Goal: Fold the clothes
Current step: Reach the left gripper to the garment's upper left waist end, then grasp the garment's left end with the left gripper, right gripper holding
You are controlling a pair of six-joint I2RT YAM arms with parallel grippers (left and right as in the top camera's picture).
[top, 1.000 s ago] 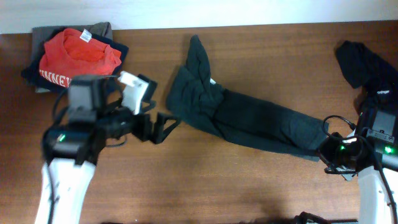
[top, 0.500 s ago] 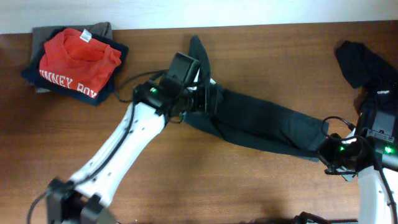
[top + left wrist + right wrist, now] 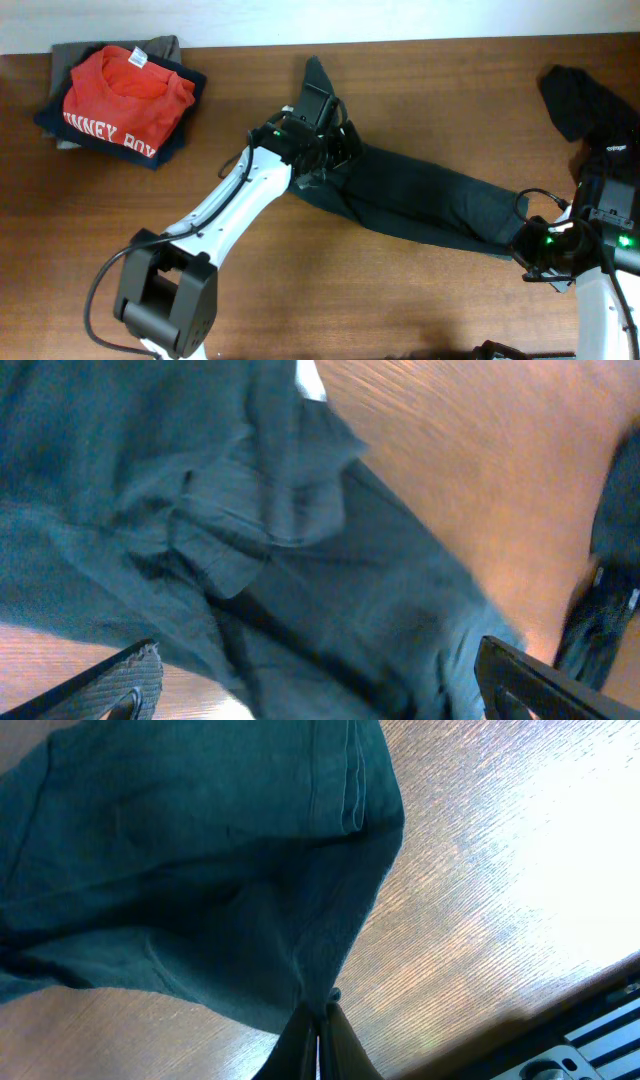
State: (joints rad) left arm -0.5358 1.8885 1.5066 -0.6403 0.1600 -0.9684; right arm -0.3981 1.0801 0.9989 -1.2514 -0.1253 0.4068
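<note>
A dark green soft T-shirt lies slantwise on the brown wooden table (image 3: 450, 80), well apart from the folded pile topped by a red shirt (image 3: 120, 90). Cloth this limp and light will likely sag and bunch, so I judge the firm seams the best holds: the shoulders at the end nearer the pile, the hem at the end farthest from it. The left gripper (image 3: 315, 658) hangs over the rumpled near end, jaws spread wide, gripping nothing; whether a finger brushes cloth I cannot tell. The right gripper (image 3: 320, 1020) is pinched tight on the far hem edge.
</note>
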